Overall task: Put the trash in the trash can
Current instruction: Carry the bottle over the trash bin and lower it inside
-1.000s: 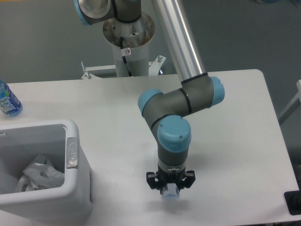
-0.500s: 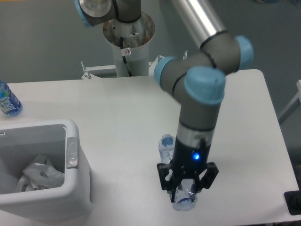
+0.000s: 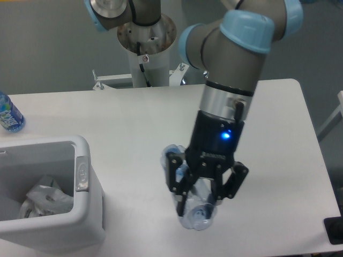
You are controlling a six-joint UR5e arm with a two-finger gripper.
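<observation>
My gripper (image 3: pixel 199 194) is shut on the clear crinkled water bottle (image 3: pixel 196 214) and holds it lifted above the table, right of the bin. The bottle lies crosswise in the jaws; one end pokes out at the lower front and the other (image 3: pixel 170 154) at the upper left. The white trash can (image 3: pixel 80 225) stands at the front left, with a grey handle plate (image 3: pixel 81 173) on its right wall. The crumpled white wrapper (image 3: pixel 47 199) lies inside it.
A deep-blue bottle (image 3: pixel 8 114) with a blue-and-white label stands at the table's far left edge. The robot's base column (image 3: pixel 146 48) rises behind the table's back edge. A dark object (image 3: pixel 334 230) sits at the front right corner.
The gripper has risen from the table with the clear bottle in it and shifted a little left. The bin and wrapper have not moved.
</observation>
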